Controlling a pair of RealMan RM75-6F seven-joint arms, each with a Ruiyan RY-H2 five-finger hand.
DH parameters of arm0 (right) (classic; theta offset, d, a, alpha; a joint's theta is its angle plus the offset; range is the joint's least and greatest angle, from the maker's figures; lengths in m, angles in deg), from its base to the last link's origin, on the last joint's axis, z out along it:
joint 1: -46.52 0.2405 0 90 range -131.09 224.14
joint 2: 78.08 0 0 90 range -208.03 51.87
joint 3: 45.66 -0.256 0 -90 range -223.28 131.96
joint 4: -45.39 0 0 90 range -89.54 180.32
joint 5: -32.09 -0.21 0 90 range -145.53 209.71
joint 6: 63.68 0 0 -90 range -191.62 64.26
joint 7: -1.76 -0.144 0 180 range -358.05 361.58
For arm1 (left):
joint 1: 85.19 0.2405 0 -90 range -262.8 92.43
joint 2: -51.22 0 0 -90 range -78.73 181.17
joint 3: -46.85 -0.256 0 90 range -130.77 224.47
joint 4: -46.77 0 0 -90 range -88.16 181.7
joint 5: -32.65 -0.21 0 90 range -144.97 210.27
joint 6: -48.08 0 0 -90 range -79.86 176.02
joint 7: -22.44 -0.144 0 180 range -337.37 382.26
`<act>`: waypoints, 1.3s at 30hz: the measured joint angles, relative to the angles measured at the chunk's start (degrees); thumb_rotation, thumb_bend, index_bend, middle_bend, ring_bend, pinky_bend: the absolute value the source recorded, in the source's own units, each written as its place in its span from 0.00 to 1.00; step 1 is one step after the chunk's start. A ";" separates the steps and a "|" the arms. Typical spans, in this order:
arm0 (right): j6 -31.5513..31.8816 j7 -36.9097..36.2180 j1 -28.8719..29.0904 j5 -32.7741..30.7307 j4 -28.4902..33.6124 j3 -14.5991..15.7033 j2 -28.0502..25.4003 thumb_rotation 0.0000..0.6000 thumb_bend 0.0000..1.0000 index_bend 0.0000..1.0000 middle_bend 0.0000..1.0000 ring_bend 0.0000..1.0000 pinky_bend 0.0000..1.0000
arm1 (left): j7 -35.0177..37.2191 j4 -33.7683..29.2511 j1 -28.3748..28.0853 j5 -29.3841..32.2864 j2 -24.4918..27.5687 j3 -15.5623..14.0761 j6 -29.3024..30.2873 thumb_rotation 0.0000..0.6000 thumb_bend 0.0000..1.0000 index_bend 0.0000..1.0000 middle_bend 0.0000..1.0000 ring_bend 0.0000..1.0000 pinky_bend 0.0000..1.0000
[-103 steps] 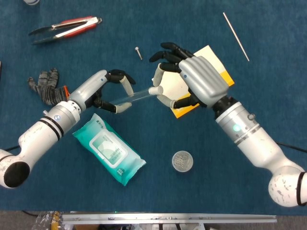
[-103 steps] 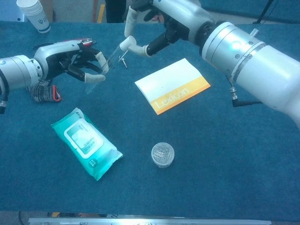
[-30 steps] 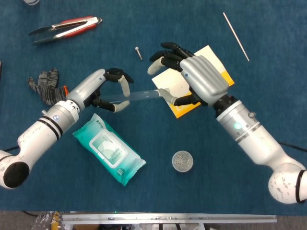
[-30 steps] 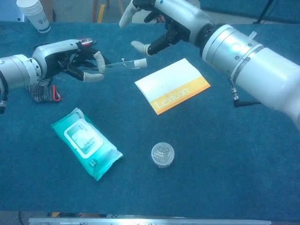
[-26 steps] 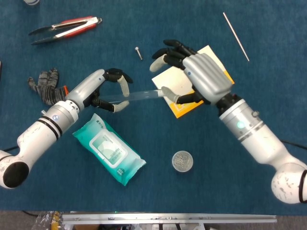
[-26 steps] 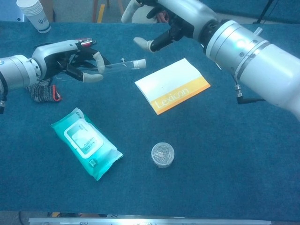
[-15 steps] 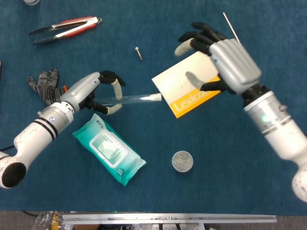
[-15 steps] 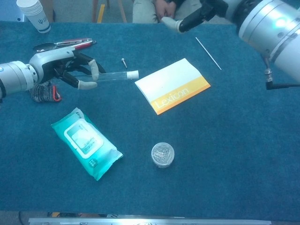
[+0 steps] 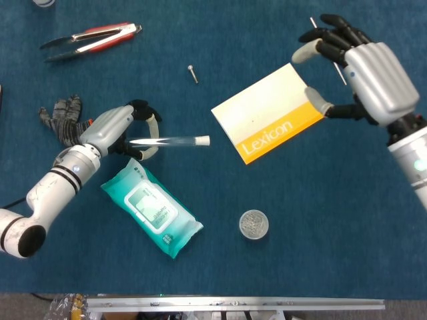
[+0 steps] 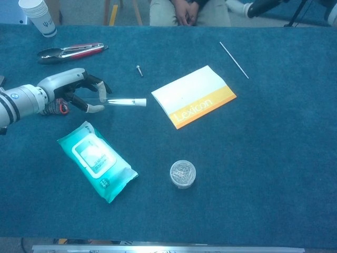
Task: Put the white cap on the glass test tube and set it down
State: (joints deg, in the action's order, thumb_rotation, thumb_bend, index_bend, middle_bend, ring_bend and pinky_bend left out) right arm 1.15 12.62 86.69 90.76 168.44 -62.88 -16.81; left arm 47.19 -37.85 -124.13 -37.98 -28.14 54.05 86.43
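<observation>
I see the left robot hand [image 9: 127,130] pinching the glass test tube [image 9: 167,141] near its middle; the tube lies level just over the counter [image 9: 320,220], white cap [image 9: 203,141] seated on the far end, pointing toward the booklet [image 9: 268,122]. My right robot hand [image 9: 363,73] hangs well apart, fingers spread, holding nothing.

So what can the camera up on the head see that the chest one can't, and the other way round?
Only the head view shows the whole right hand, open and empty above the table. Only the chest view shows the stack of paper cups and a seated person behind the table. Both show the left hand holding the capped test tube, the wipes pack, the Lexicon booklet, the tongs and the small round jar.
</observation>
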 measured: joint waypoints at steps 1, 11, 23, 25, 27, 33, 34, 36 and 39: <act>0.00 -0.31 -0.27 0.24 0.20 0.06 -0.42 1.00 0.32 0.37 0.26 0.09 0.19 | 0.11 1.17 0.17 -0.48 -0.87 -0.21 0.41 1.00 0.30 0.56 0.26 0.06 0.10; -0.40 -2.43 -1.60 1.88 1.02 0.25 -2.71 1.00 0.32 0.37 0.26 0.09 0.19 | 0.61 9.22 0.72 -4.83 -5.80 -2.20 2.45 1.00 0.29 0.43 0.16 0.00 0.06; 0.52 -4.03 -3.08 3.43 1.35 -0.01 -4.41 1.00 0.32 0.37 0.26 0.09 0.19 | -0.56 8.35 0.90 -5.20 -4.56 -2.15 3.95 1.00 0.29 0.29 0.10 0.00 0.06; 0.97 -4.11 -3.81 3.69 1.36 0.25 -5.07 1.00 0.32 0.37 0.26 0.09 0.19 | -1.12 6.74 1.21 -5.55 -3.09 -1.83 5.54 1.00 0.29 0.29 0.10 0.00 0.06; 1.52 -4.12 -4.86 3.98 1.33 0.82 -5.99 1.00 0.32 0.37 0.26 0.09 0.19 | -2.13 4.93 1.61 -5.83 -1.32 -1.52 7.28 1.00 0.29 0.29 0.10 0.00 0.06; 4.35 -3.66 -9.21 5.36 0.96 3.58 -8.45 1.00 0.32 0.37 0.26 0.09 0.19 | -9.32 -2.69 4.01 -5.21 6.00 -0.54 13.54 1.00 0.29 0.28 0.10 0.00 0.06; 4.97 -3.54 -10.03 5.66 0.81 4.12 -8.74 1.00 0.32 0.37 0.26 0.09 0.19 | -11.23 -4.13 4.70 -4.84 7.37 -0.44 14.98 1.00 0.29 0.28 0.10 0.00 0.06; 6.73 -3.29 -12.11 6.53 0.32 5.43 -9.29 1.00 0.32 0.37 0.26 0.09 0.19 | -14.24 -6.16 5.92 -4.31 9.25 -0.36 17.46 1.00 0.29 0.28 0.10 0.00 0.06; 9.76 -3.15 -15.31 7.96 -0.77 7.21 -9.73 1.00 0.32 0.37 0.26 0.09 0.19 | -18.88 -9.28 8.44 -3.61 11.92 -0.39 22.36 1.00 0.30 0.28 0.11 0.00 0.06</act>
State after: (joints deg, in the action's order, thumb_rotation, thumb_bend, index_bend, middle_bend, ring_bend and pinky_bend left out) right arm 10.91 9.47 71.38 98.72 167.68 -55.67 -26.54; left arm 28.31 -47.14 -115.69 -41.60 -16.22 53.66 108.80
